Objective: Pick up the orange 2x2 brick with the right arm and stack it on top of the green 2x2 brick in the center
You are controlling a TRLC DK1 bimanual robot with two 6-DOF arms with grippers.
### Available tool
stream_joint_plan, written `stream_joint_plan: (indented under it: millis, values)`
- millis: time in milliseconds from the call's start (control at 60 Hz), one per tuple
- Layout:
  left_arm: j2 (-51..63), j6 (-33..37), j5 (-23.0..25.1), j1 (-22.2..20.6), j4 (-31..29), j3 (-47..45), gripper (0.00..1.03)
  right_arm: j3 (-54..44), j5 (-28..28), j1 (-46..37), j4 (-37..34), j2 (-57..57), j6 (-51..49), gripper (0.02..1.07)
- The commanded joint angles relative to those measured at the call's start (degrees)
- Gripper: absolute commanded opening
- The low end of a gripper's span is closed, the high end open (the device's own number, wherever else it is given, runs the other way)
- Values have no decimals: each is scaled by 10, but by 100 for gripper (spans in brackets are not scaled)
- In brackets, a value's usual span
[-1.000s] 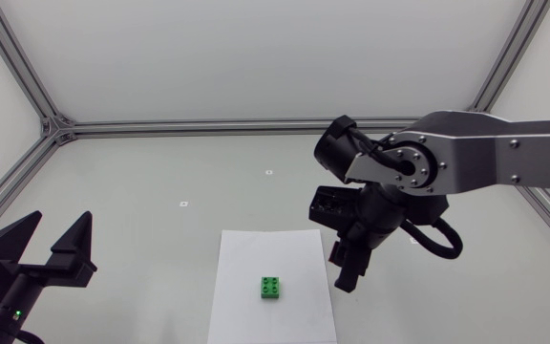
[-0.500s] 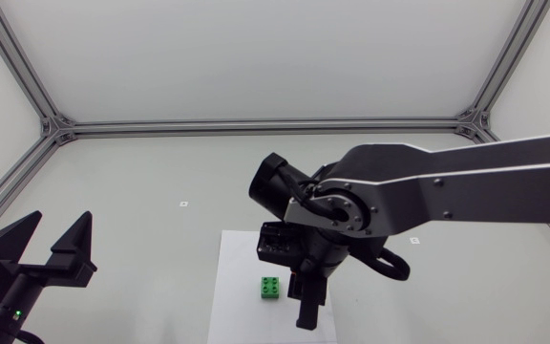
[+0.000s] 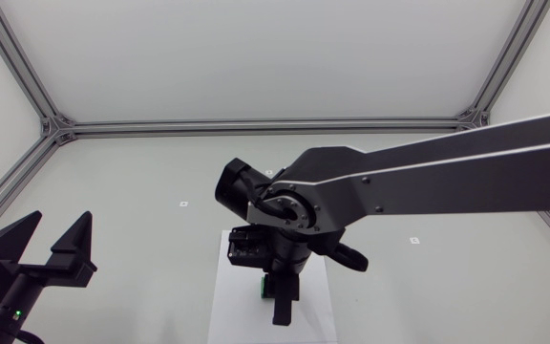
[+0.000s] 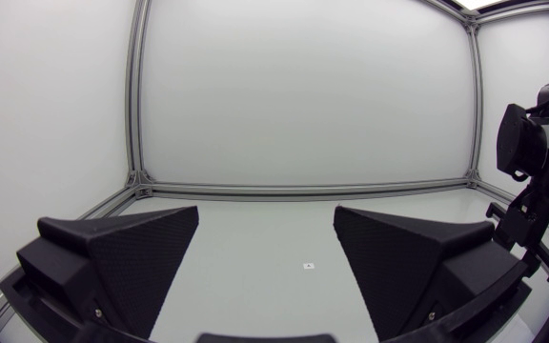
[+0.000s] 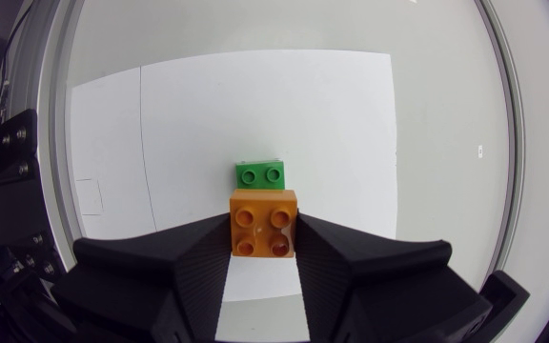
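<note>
In the right wrist view my right gripper (image 5: 264, 238) is shut on the orange 2x2 brick (image 5: 264, 222), studs facing the camera. The green 2x2 brick (image 5: 260, 174) lies on the white paper sheet (image 5: 351, 114) just ahead of the orange one and below it. In the head view my right arm comes in from the right and its gripper (image 3: 282, 304) hangs over the sheet (image 3: 223, 289), hiding the orange brick and most of the green one. My left gripper (image 3: 60, 231) stands open at the near left, far from the bricks, with nothing between its fingers (image 4: 122, 252).
Small marks dot the grey table (image 3: 141, 172). An aluminium frame (image 3: 256, 125) runs along the table's back and sides. My right arm (image 4: 532, 181) shows to the side in the left wrist view.
My right arm has swung leftward with the orange brick, from right of the sheet to over the green brick, which it now mostly covers in the head view. The left arm has not moved.
</note>
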Motion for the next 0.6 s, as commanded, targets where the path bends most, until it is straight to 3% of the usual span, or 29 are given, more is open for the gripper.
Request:
stream_joint_plan:
  millis: [0, 583]
  values:
    - [-5, 8, 2, 2, -8, -23, 99, 13, 2, 7, 3, 20, -19, 34]
    - [-5, 8, 2, 2, -8, -23, 99, 38, -6, 7, -2, 51, -44, 34]
